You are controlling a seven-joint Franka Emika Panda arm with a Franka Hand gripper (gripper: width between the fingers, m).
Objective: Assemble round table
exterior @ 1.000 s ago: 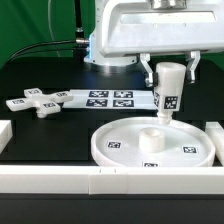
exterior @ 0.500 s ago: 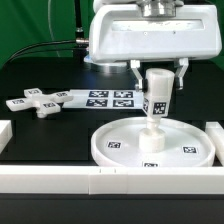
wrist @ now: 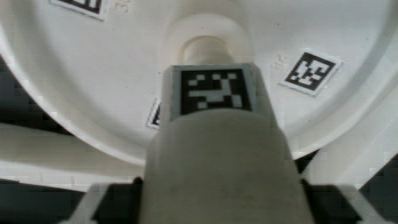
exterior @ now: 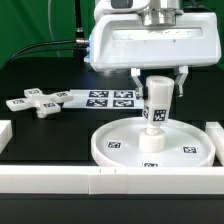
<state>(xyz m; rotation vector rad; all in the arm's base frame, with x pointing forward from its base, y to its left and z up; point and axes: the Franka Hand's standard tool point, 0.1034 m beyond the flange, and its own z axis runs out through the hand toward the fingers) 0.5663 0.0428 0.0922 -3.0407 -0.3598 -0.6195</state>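
The large rimmed round disc (exterior: 152,147) lies on the black table at the front, with a raised hub in its middle. My gripper (exterior: 158,76) is shut on the short thick cylinder leg (exterior: 155,100) and holds it upright over the hub, its lower end at or just on the hub. In the wrist view the leg (wrist: 217,130) fills the middle, its tag facing the camera, with the disc (wrist: 107,60) behind it. The small cross-shaped piece (exterior: 38,101) lies on the table at the exterior view's left.
The marker board (exterior: 105,98) lies behind the disc. Long white border rails run along the front (exterior: 100,180) and at both sides (exterior: 4,131). The robot's base stands at the back centre.
My gripper has moved to the exterior view's left and down with the leg, bringing it from beside the hub to right over it.
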